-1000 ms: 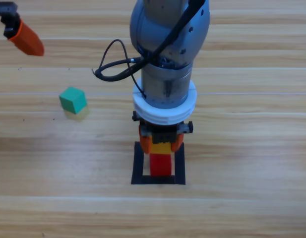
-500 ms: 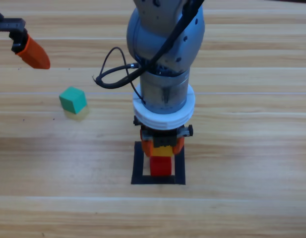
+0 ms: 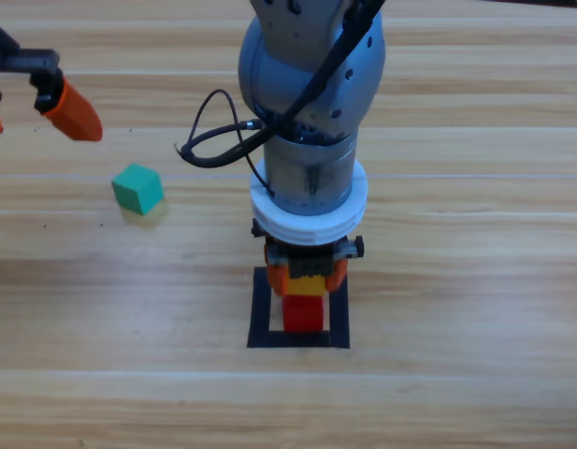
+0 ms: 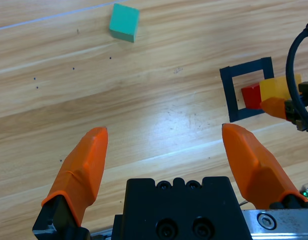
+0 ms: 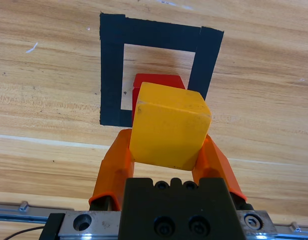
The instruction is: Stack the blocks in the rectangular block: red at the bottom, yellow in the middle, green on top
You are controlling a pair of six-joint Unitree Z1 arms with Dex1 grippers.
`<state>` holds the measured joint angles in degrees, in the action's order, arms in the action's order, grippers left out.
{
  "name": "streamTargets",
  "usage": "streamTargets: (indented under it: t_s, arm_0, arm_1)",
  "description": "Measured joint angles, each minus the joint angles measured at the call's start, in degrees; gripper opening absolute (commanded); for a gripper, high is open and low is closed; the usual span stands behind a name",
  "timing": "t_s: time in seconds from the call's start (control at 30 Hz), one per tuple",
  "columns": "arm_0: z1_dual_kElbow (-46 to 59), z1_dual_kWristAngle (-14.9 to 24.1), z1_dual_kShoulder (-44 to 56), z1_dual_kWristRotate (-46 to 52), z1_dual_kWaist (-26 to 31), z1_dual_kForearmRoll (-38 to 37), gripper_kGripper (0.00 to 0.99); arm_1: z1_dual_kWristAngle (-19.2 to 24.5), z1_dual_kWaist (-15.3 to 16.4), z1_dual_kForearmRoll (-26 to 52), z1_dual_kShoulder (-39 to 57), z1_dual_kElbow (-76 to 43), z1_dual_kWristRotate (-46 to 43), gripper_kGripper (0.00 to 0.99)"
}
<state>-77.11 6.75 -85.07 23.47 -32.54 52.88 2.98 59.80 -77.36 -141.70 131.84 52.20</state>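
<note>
Your right gripper [image 5: 166, 150] clamped on yellow [image 5: 169, 125] above red [image 5: 156, 81] — left gripper [image 4: 166, 145] wide, far-left.

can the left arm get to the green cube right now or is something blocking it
Probably yes. The left gripper hangs open and empty at the table's upper left, and only bare wood lies between it and the green cube. The right gripper, holding the yellow cube over the red cube, is well clear.
</note>
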Motion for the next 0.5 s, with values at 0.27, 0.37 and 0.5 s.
streamTargets:
  t_s: [0.27, 0.37, 0.5]
  arm_0:
    - [0.00, -1.14, -0.42, -1.74, 1.29, -0.28, 0.971]
    - [0.00, -1.36, -0.43, -2.10, 2.31, -1.26, 0.971]
    - [0.00, -1.74, -0.72, -2.49, 3.07, -1.68, 0.980]
  arm_1:
    - [0.00, 0.00, 0.00, -0.02, -0.01, 0.05, 0.074]
    - [0.00, 0.00, 0.00, -0.15, -0.01, 0.14, 0.074]
    - [-0.01, 0.00, 0.00, -0.49, -0.01, 0.19, 0.075]
